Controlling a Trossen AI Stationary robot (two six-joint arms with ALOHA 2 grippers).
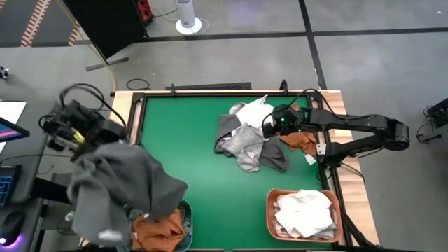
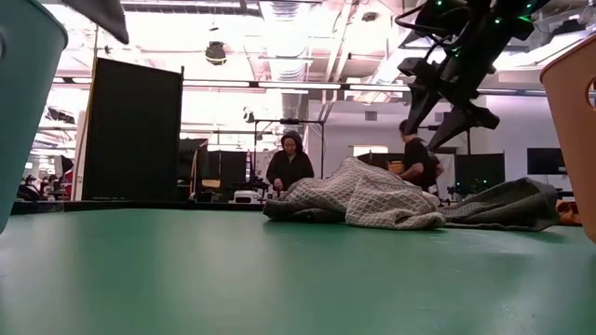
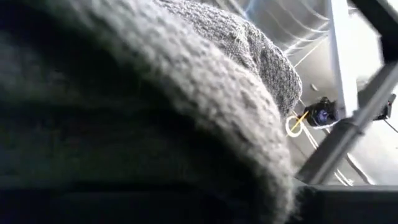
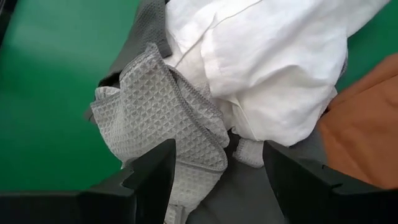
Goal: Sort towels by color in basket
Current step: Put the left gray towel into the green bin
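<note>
A heap of towels lies on the green table's far right part: white, light grey waffle, dark grey and rust orange. My right gripper is open. It hangs just above the heap, its fingers astride the waffle towel's edge and touching nothing. A large dark grey towel is raised at the table's near left corner, above the teal basket. It covers my left gripper and fills most of the left wrist view.
The teal basket holds a rust orange towel. An orange basket at the near right corner holds white towels. Bare green table lies between the baskets and the heap. Two people stand in the room beyond the far edge.
</note>
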